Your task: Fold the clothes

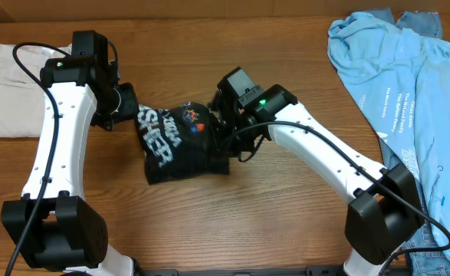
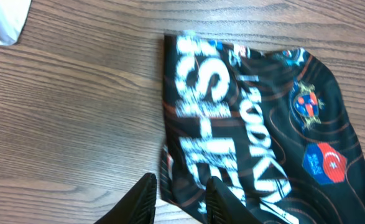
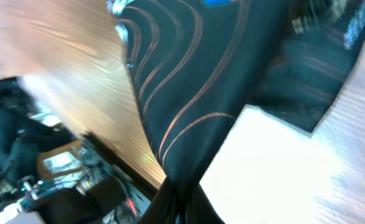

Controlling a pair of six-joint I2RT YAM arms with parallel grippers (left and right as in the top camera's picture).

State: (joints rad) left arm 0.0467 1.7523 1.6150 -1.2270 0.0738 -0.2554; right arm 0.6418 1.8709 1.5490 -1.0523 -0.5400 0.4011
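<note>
The clothes in play are a black shirt (image 1: pixel 180 143) with white lettering and thin orange lines, lying bunched in a rough fold mid-table. My left gripper (image 1: pixel 131 115) is at its left edge. In the left wrist view the shirt (image 2: pixel 257 118) spreads ahead, and my left gripper (image 2: pixel 181 182) stands open, one corner of the fabric lying below the fingers with bare wood beside it. My right gripper (image 1: pixel 223 130) is at the shirt's right edge. In the right wrist view the right gripper (image 3: pixel 182 196) is shut on a fold of the black cloth (image 3: pixel 194 81), which is lifted off the wood.
A beige folded cloth (image 1: pixel 14 88) lies at the far left and shows as a pale corner (image 2: pixel 2 22) in the left wrist view. A light blue shirt (image 1: pixel 393 69) is spread at the right over denim (image 1: pixel 428 222).
</note>
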